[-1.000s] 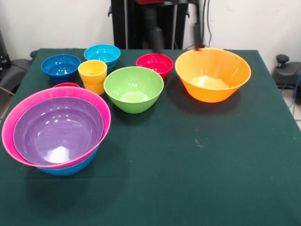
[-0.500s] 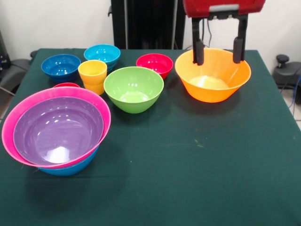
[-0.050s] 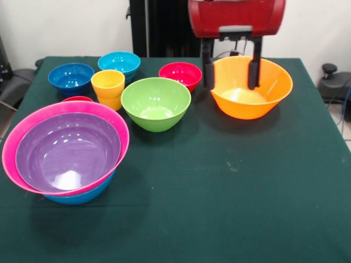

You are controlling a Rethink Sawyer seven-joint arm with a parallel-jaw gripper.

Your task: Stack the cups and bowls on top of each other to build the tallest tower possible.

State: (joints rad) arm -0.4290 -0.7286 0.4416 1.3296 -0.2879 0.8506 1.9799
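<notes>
My gripper (image 3: pixel 230 86) hangs open over the left part of the large orange bowl (image 3: pixel 274 85). Its right finger (image 3: pixel 207 74) is in front of the bowl's left rim and the left finger (image 3: pixel 253 71) is over the inside. Nothing is held. The tower (image 3: pixel 66 153) at the near left is a purple bowl (image 3: pixel 68 150) nested in a pink bowl (image 3: pixel 33 123) on a blue bowl (image 3: pixel 82 196). A green bowl (image 3: pixel 156 103), a small red bowl (image 3: pixel 180 74), a dark blue bowl (image 3: pixel 71 76) and a light blue bowl (image 3: pixel 119 62) stand apart. The yellow cup (image 3: pixel 108 87) is upright. Only the red cup's (image 3: pixel 77 99) rim shows behind the pink bowl.
The green-covered table (image 3: pixel 230 192) ends close behind the far bowls. A black chair part (image 3: pixel 13 82) stands off the left side and dark gear (image 3: pixel 332 82) off the right.
The gripper has moved left and lower, from above the orange bowl's middle to its left rim. The bowls and cups have not moved.
</notes>
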